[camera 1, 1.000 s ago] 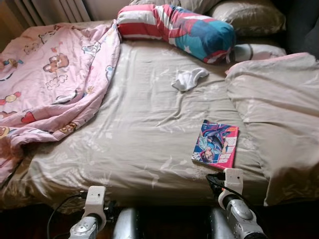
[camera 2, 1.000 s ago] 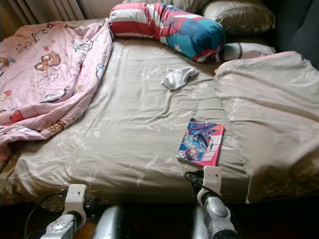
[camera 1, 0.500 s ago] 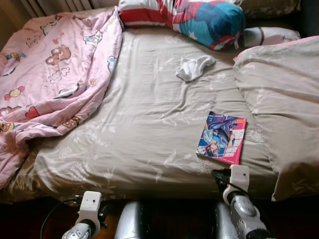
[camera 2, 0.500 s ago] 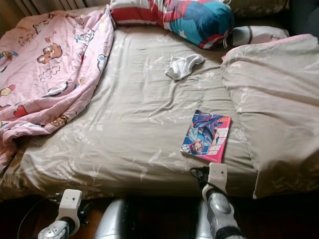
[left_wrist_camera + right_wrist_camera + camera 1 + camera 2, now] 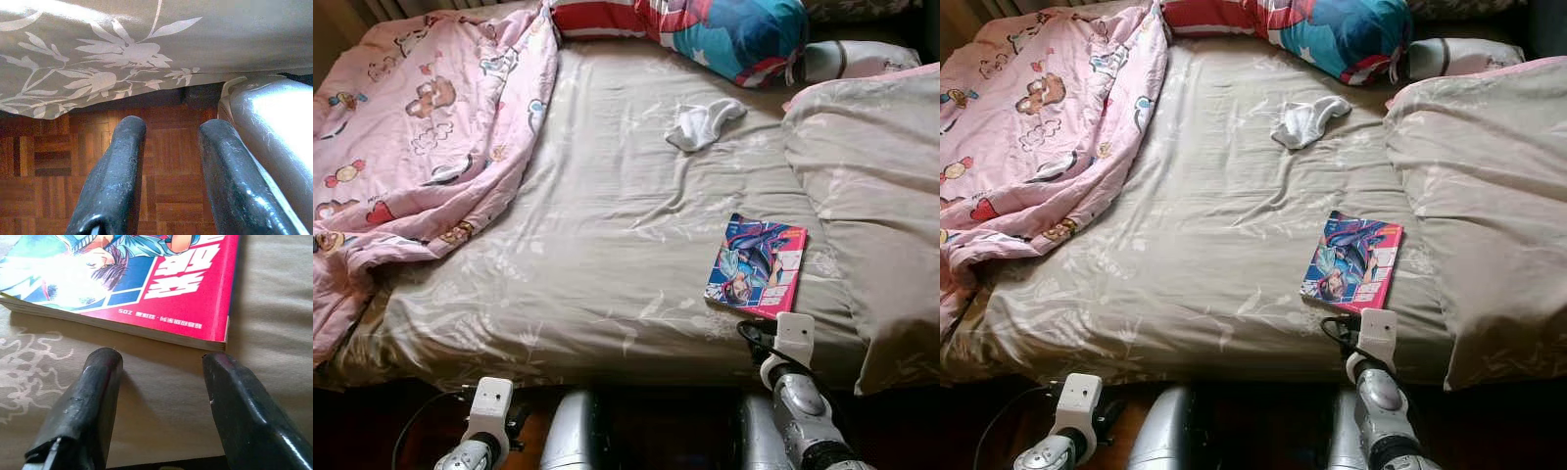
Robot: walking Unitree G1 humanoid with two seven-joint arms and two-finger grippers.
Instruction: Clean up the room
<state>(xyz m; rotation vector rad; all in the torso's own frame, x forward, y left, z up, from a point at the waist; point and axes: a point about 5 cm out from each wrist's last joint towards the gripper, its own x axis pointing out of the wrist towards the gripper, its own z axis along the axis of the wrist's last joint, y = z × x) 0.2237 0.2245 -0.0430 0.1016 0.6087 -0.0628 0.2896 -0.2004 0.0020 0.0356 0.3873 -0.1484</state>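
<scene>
Right arm reaches up to the book as the head view tips down

The right gripper (image 5: 161, 396) now sits higher in the lower right of the frame, its parted fingers (image 5: 83, 396) just short of the comic book's (image 5: 757, 266) near edge, where a second ago a strip of sheet lay between them. The camera has moved in and down: the striped bolster (image 5: 705, 27) is now cut off by the top edge.

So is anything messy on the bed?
Yes. A comic book lies near the bed's front edge, a crumpled white sock sits mid-sheet, and the pink blanket is bunched up on the left. The right gripper is open just short of the book.
</scene>
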